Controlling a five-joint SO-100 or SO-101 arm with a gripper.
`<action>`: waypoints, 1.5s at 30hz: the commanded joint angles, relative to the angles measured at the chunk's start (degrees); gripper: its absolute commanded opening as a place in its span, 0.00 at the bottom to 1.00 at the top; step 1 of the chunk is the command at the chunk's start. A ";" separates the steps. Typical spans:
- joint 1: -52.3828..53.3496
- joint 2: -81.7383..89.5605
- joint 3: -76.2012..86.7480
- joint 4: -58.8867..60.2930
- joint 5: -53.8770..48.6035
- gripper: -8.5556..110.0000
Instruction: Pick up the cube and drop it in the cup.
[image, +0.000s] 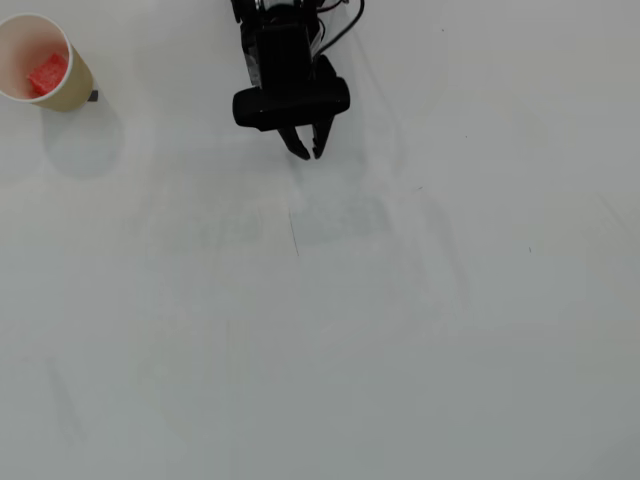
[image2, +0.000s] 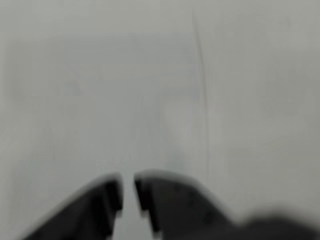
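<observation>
Since the white table (image: 400, 340) lies bare across nearly the whole overhead view, the job reads as finished, or all but. From the middle of that view, the black arm (image: 285, 50) comes in at about twelve o'clock, well apart from anything it might handle. Its gripper (image: 308, 150) hangs over empty surface; the two tips sit almost together with only a thin slit between them, and the wrist view shows the same narrow gap at the gripper (image2: 128, 192) with plain table behind it and nothing caught inside. So the claw is near enough closed and holding nothing.

Over at roughly ten o'clock, in the far corner of the overhead view, stands the cup (image: 72, 88), upright, mouth facing the camera. Down inside it, against the white wall, rests the cube (image: 47, 74), red and clearly below the rim.

By my judgement, pick-up and drop are both done; at most the arm has to settle at rest.
</observation>
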 joint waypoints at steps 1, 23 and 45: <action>-1.41 3.43 2.29 2.81 -0.62 0.07; 1.76 7.56 2.29 17.49 2.81 0.08; 2.37 7.56 2.29 21.80 10.99 0.07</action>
